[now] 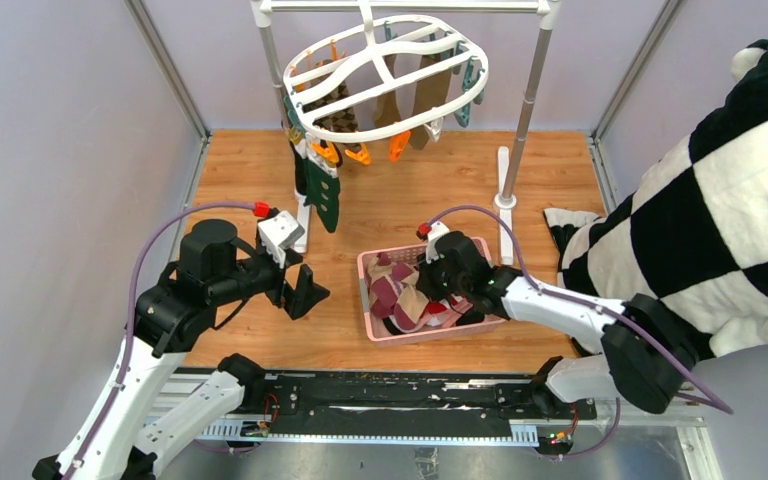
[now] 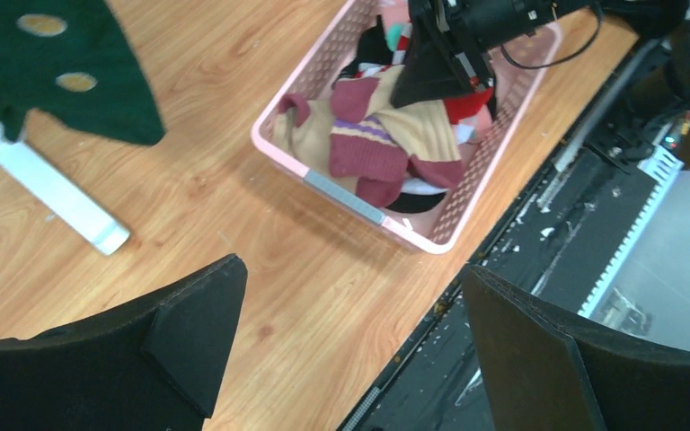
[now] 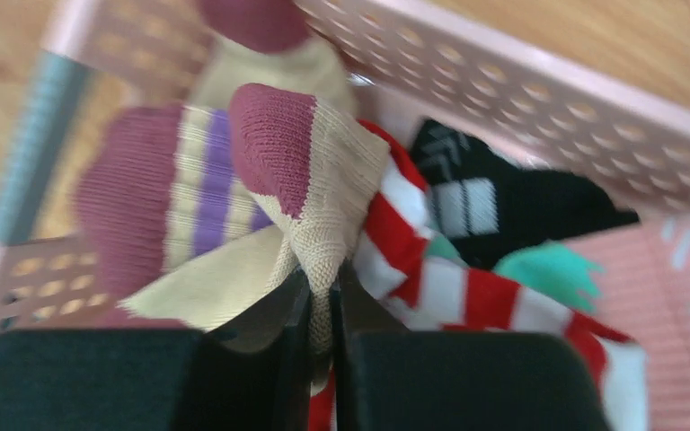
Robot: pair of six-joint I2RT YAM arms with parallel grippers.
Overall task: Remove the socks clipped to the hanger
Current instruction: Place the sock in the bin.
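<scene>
Your right gripper [image 3: 322, 310]: jaws pressed nearly together, pinching a fold of a beige knit sock with maroon toe and purple stripes [image 3: 319, 184]. The fold rises between the two black fingers. The gripper sits low inside the pink slotted plastic basket [image 2: 287, 157].

Your left gripper [image 1: 303, 295]: jaws spread wide, nothing between them, touching nothing. It hangs over the wooden tabletop [image 1: 410, 190], left of the basket and apart from it.

Socks in the basket, heaped: a red-and-white striped sock [image 3: 431, 292] lies just under the pinched one. A black sock with pale markings [image 3: 503, 197] is behind it, and a pink sock with teal patches [image 3: 647, 269] lies to the right.

The white plastic oval drying hanger [image 1: 380, 128] hangs from the grey metal pole rack [image 1: 530, 90] at the far side of the table. Socks clipped on it: olive-brown ones [image 1: 425, 90] under the far side and a brown patterned one [image 1: 340, 112] under the left. A dark green sock with pale spots [image 1: 322, 195] dangles lowest at the front left. Orange clips show along the front rim.

A large black-and-white checked plush cloth [image 1: 720, 200] lies off the table's right edge.
</scene>
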